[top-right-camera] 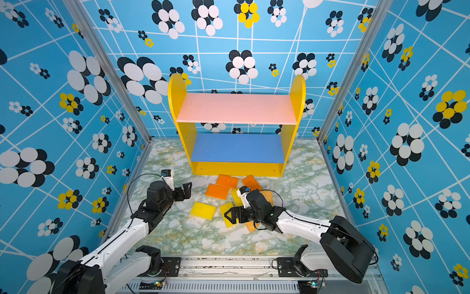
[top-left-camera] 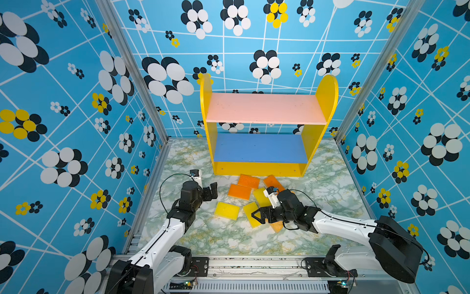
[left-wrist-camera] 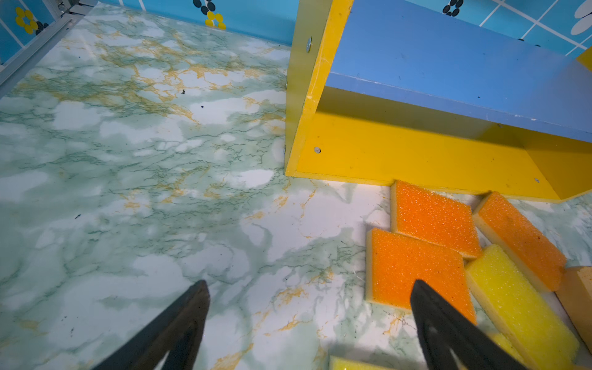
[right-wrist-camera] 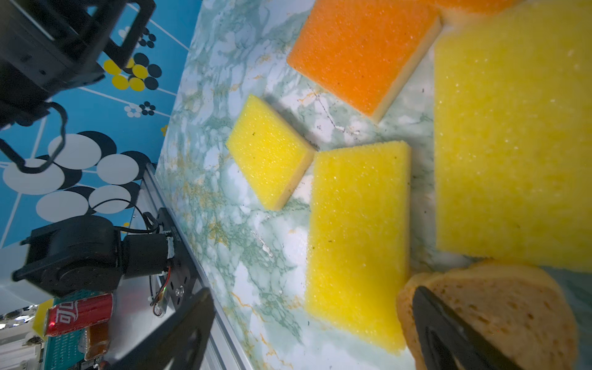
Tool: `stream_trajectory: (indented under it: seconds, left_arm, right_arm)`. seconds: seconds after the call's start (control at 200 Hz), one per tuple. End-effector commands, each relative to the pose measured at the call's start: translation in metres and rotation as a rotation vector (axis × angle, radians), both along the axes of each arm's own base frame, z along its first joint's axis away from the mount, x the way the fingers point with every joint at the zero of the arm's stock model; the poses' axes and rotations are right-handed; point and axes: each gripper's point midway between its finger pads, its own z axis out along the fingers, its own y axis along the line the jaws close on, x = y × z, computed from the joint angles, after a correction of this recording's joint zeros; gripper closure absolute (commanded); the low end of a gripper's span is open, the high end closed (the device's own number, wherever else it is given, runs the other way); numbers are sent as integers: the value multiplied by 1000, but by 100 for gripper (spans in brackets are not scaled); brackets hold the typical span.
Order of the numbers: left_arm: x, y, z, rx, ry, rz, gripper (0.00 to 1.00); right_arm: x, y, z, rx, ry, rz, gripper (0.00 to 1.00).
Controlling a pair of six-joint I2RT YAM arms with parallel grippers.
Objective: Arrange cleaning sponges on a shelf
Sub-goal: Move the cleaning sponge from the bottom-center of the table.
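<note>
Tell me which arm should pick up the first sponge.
Probably right. The right gripper hangs open right over a yellow sponge. The left gripper, also open, sits off to the side over bare table.

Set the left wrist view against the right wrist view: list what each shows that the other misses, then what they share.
Left wrist only: the shelf, seen from low down, with its blue board and yellow base.

Right wrist only: the left arm at the table's edge, and a red can lying beyond that edge.

Both: the marbled table, an orange sponge lying flat on it, and the yellow sponge next to that one.
</note>
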Motion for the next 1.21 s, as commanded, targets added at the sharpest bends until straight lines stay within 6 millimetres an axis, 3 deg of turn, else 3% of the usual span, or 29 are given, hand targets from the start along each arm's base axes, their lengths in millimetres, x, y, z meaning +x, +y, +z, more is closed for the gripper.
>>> stream_trajectory:
  seconds: [0.0,0.225,0.305,0.425,0.655,0.85,1.2]
  left_arm:
    - [7,-5,15,-16,-35,-12,1]
    - [7,-5,16,-15,-36,-15,1]
    - [8,-5,16,-14,-35,-15,1]
    - [9,-6,15,-16,-33,-18,1]
    - [10,-8,12,-23,-24,-24,1]
    - [9,-8,13,-24,-26,-23,1]
    - [7,-7,14,-23,-32,-22,1]
  right_arm:
    - [-6,-19,-25,-121,69,-54,1]
    - [6,-77,-38,-347,14,-269,1]
    - [9,-104,-36,-437,-16,-356,1]
    - [11,-121,-27,-481,-60,-406,1]
    - [6,-79,0,-242,-154,-222,1]
    - [7,-60,9,-235,-185,-137,1]
    - [-7,-5,-14,-343,-203,26,1]
